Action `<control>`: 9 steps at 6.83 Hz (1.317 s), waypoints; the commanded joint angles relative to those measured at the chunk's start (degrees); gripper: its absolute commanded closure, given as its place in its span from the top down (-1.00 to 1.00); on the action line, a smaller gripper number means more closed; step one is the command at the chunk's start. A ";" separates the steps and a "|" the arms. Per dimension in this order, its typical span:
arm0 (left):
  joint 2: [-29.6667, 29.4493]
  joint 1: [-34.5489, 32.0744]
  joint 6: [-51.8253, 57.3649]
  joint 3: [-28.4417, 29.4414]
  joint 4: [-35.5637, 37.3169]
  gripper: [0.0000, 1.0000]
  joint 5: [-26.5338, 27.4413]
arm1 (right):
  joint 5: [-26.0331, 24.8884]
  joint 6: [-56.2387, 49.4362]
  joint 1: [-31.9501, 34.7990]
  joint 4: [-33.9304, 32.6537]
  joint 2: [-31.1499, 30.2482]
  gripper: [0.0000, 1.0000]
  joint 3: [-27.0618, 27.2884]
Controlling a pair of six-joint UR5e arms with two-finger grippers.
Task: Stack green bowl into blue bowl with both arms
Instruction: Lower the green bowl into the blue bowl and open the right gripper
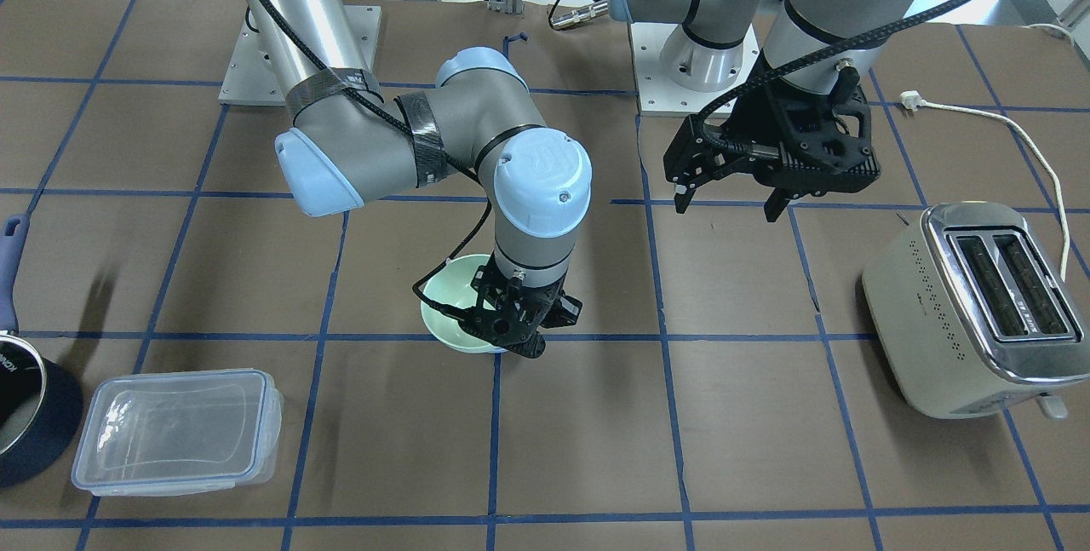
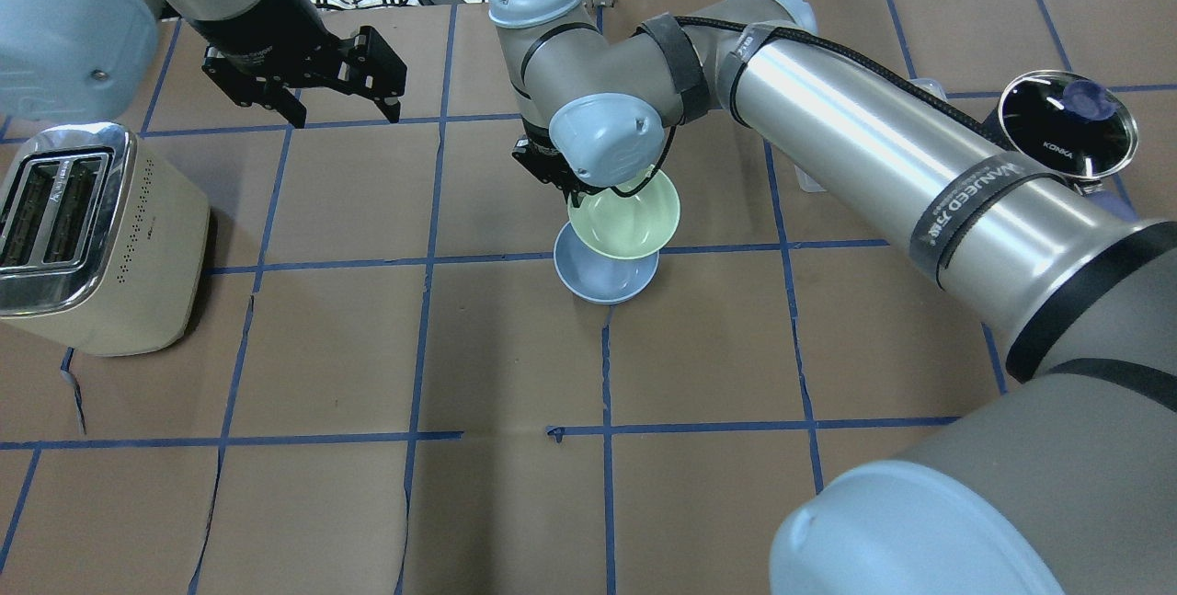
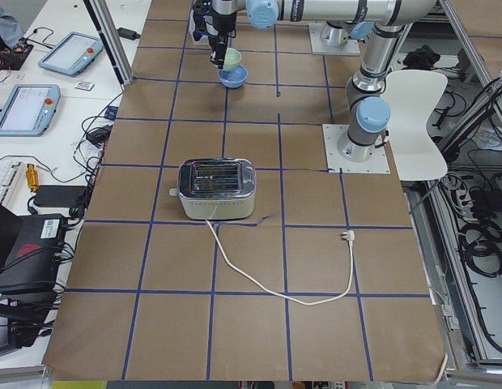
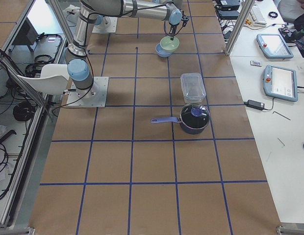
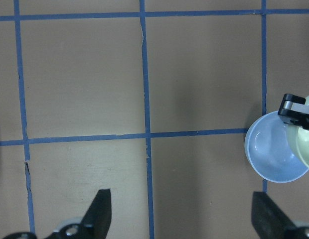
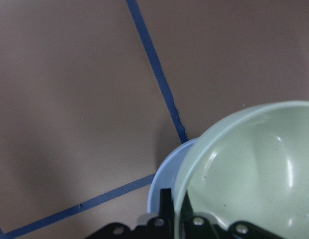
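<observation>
My right gripper point(image 2: 575, 195) is shut on the rim of the pale green bowl point(image 2: 625, 223) and holds it tilted over the blue bowl point(image 2: 602, 282), which sits on the table. The green bowl covers the blue bowl's far half; I cannot tell whether they touch. The right wrist view shows the green bowl point(image 6: 254, 169) pinched between my fingers, with the blue rim point(image 6: 167, 179) below. In the front view the green bowl point(image 1: 451, 304) hides the blue one. My left gripper point(image 2: 347, 114) is open and empty, hovering well to the left; its view shows both bowls point(image 5: 271, 154).
A cream toaster point(image 2: 92, 236) stands at the table's left, its cord point(image 1: 1005, 121) trailing behind it. A dark navy pot with a lid point(image 2: 1067, 121) and a clear plastic container point(image 1: 179, 427) are on the right side.
</observation>
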 commanded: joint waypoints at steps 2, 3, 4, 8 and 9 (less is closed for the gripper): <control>-0.09 0.13 -0.03 -0.17 -0.83 1.00 0.25 | 2.07 1.45 1.17 2.17 0.36 -1.00 0.14; -0.09 0.13 -0.03 -0.17 -0.75 1.00 0.34 | 2.16 1.97 1.17 2.34 0.45 -1.00 0.23; -0.17 0.13 -0.03 -0.17 -0.92 1.00 0.68 | 1.55 2.67 1.26 2.43 0.45 -0.09 0.23; 0.00 0.05 -0.03 -0.17 -2.15 1.00 0.60 | -1.95 1.02 -0.74 2.26 -1.21 1.00 -0.82; 0.00 0.13 -0.03 -0.17 -2.15 1.00 0.43 | -2.67 -5.00 -4.59 2.78 -3.14 1.00 -1.00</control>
